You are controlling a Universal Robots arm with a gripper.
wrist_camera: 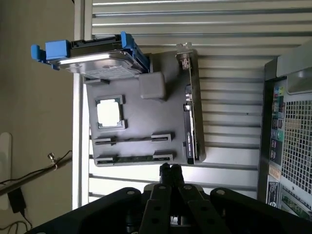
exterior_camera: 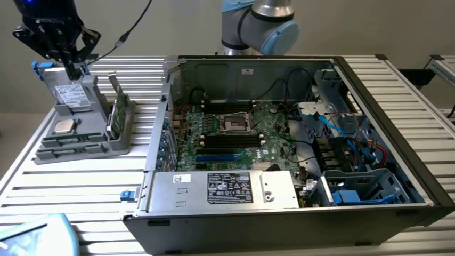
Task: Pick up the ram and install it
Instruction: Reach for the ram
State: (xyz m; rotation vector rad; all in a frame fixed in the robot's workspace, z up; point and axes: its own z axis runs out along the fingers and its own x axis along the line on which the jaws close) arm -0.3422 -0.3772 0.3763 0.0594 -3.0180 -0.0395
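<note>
White slatted counter (exterior_camera: 71, 186) carries a gray parts holder (exterior_camera: 85, 156) on the exterior view's left and an open computer case (exterior_camera: 284, 72) on its right, with the motherboard (exterior_camera: 242, 128) exposed inside. On the holder sit a hard drive (exterior_camera: 71, 96) in blue rails, a square silver processor (exterior_camera: 65, 126) and a taller green card (exterior_camera: 117, 109) standing on edge. The ram (exterior_camera: 71, 140) seems to be the thin greenish strip in the holder's slot rows just beside the processor, though the view is too poor to be sure. The pincer (exterior_camera: 73, 68) hangs above the holder's slot end, clenched with its tips pressed together and nothing between them. From the wrist, the pincer (wrist_camera: 170, 170) points at the holder (wrist_camera: 146, 122) edge near the slots.
</note>
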